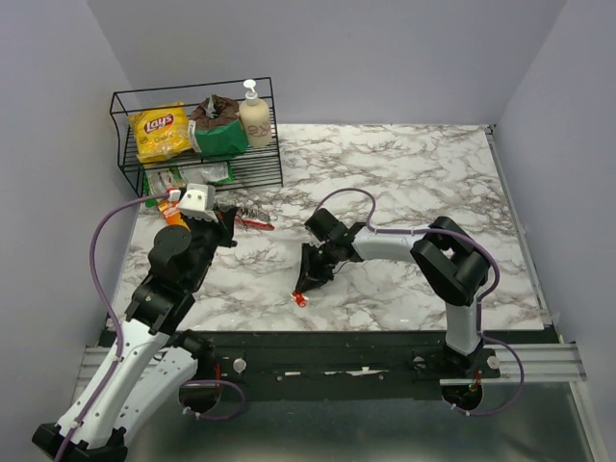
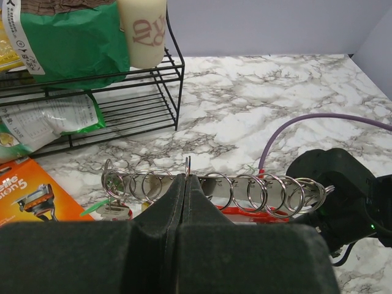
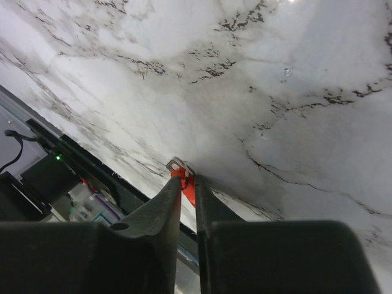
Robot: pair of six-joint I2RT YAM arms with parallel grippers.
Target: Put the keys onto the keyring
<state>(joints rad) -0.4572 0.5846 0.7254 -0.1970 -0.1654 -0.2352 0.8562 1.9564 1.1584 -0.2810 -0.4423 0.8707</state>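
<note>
Left pincer [image 2: 185, 179], pressed together on a wire of the keyring of silvery rings along a thin metal strip [image 2: 245, 211], holds its long axis crosswise, while rightward and nearer us the right pincer [image 3: 187, 180] nips the tiny red-headed metal key [image 3: 188, 191], which we judge must travel left and away.

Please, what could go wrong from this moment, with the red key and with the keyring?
1. The right gripper pinches the red key only at its fingertips, close to the near edge of the table. If the key slips, it may fall off.
2. The left gripper holds the keyring by one thin wire loop. The row of rings may twist when a key is pushed on.
</note>
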